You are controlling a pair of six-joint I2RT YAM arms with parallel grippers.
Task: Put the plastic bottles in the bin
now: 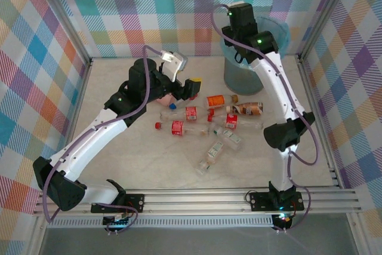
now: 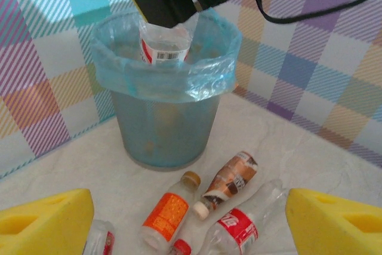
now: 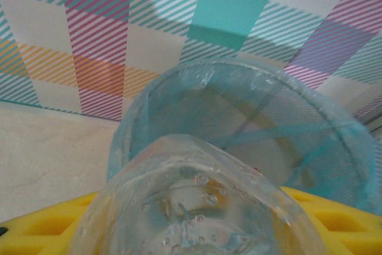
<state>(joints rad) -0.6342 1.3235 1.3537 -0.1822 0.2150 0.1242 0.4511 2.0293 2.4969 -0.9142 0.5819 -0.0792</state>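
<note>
Clear bottle (image 2: 162, 43) in the right end effector's (image 3: 197, 207) grasp, directly above the bin (image 2: 161, 129) — left end effector (image 2: 188, 219) wide apart, empty.

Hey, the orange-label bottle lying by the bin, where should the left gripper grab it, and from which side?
Best across the labelled middle of the orange-label bottle, from above. It lies flat on the table, cap toward the bin, so the left gripper can likely straddle its round sides; mind the brown-label bottle close beside it.
</note>
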